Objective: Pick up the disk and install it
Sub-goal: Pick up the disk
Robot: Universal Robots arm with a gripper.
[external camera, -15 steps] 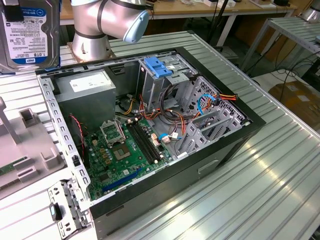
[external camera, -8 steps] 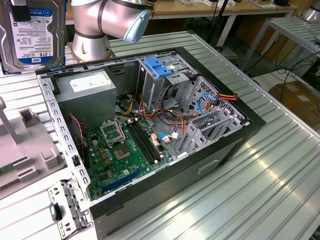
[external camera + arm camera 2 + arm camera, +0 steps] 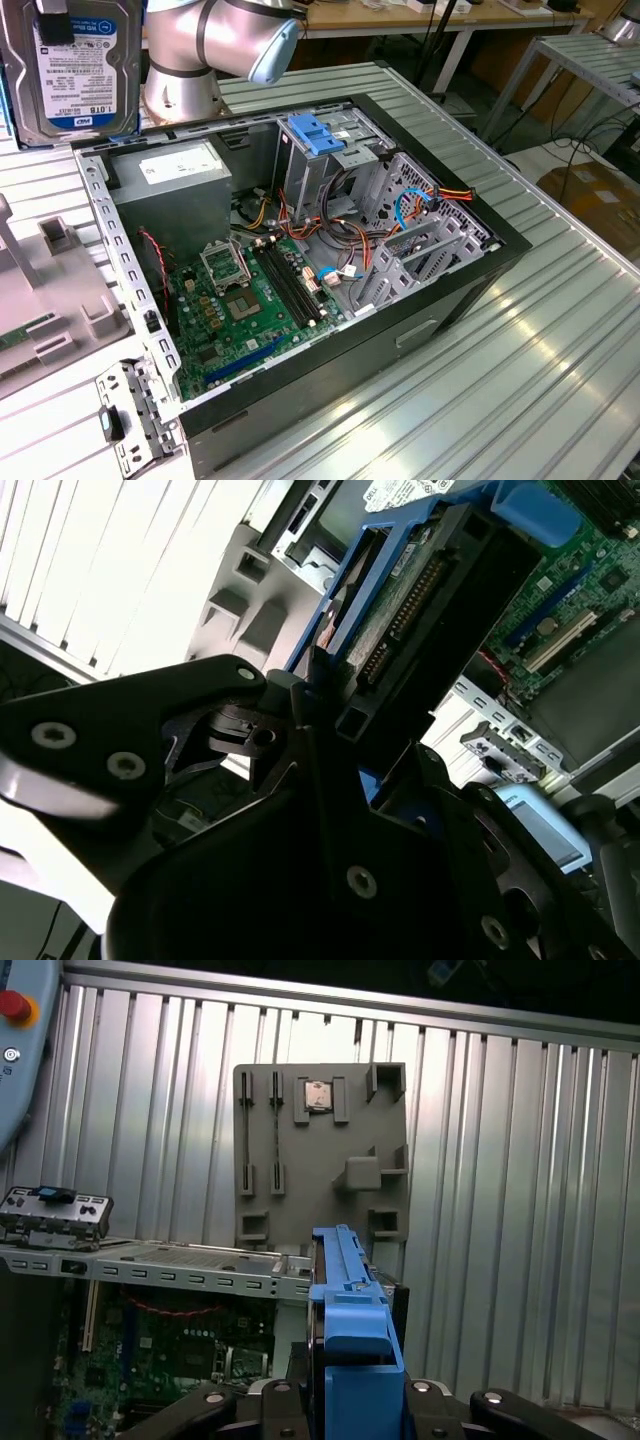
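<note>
Claw [image 3: 355, 1398] is clenched on the disk [image 3: 72, 70], gripping its blue carrier from both sides, so the drive stands edge-on in the first wrist view. Disk is at the upper left of the exterior view, upright, label outward, raised off the surface [image 3: 560, 330] above the grey fixture tray [image 3: 50, 290]. Open computer case [image 3: 330, 260] occupies the centre. Its drive cage [image 3: 335, 175] and fixed blue bracket [image 3: 315, 133] are well apart from the disk. Judgement: pickup is complete and installation is not. Holding by the carrier likely spares the drive body and keeps it square for transfer.
</note>
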